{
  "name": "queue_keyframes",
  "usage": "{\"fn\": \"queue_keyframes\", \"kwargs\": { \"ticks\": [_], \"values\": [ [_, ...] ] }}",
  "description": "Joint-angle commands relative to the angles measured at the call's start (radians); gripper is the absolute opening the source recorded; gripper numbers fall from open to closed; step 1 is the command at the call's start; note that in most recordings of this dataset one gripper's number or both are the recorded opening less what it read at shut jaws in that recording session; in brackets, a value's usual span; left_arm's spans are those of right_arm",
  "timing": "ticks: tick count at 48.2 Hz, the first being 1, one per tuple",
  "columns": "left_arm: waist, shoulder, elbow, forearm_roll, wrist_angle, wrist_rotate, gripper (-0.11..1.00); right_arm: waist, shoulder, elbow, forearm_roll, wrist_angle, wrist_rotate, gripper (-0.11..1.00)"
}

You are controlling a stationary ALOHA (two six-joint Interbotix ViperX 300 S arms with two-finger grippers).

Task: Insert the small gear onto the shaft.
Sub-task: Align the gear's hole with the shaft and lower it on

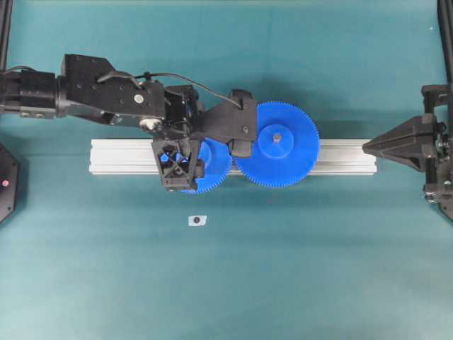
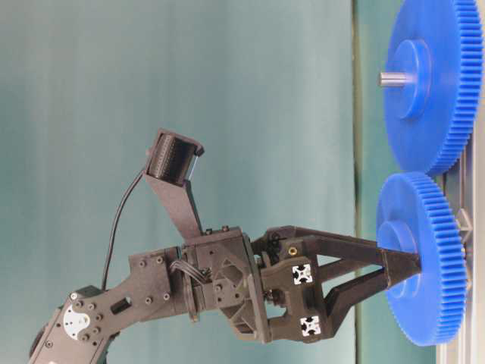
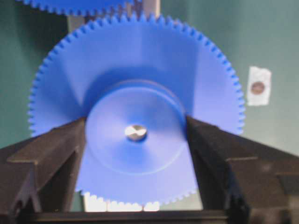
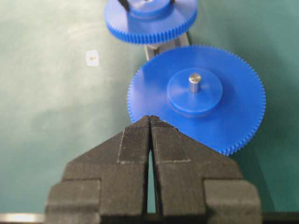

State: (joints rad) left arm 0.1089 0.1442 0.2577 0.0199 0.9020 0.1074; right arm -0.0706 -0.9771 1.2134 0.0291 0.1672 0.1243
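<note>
Teal table [image 1: 106,269] bears aluminium rail [image 1: 120,157], small tag [image 1: 197,220].

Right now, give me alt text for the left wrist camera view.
The left end effector grips the raised round hub of the small blue plastic gear, a silvery metal shaft tip showing in its centre hole. A white tag lies on the green table.

The left gripper [image 1: 202,157] is over the small gear [image 1: 212,170] on the aluminium rail [image 1: 340,157]. The wider blue gear [image 1: 277,144] sits beside it. The right gripper [image 1: 368,146] waits apart, jaws together.
</note>
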Motion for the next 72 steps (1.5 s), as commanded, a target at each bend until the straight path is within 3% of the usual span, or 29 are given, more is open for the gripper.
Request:
{"fn": "queue_keyframes", "kwargs": {
  "ticks": [1,50,56,72],
  "values": [
    [0.018,-0.028,-0.032,0.006,0.003,0.003,0.70,-0.002,0.006,-0.011,0.002,-0.005,0.011,0.02],
    [0.017,-0.005,-0.063,0.006,0.086,-0.009,0.71,-0.002,0.006,-0.008,0.002,-0.005,0.011,0.02],
    [0.017,-0.005,-0.064,0.006,0.084,-0.009,0.76,-0.002,0.006,-0.008,0.002,-0.005,0.011,0.02],
    [0.006,-0.005,-0.071,0.006,0.094,-0.011,0.77,-0.003,0.005,-0.005,0.002,-0.005,0.011,0.02]
  ]
}}
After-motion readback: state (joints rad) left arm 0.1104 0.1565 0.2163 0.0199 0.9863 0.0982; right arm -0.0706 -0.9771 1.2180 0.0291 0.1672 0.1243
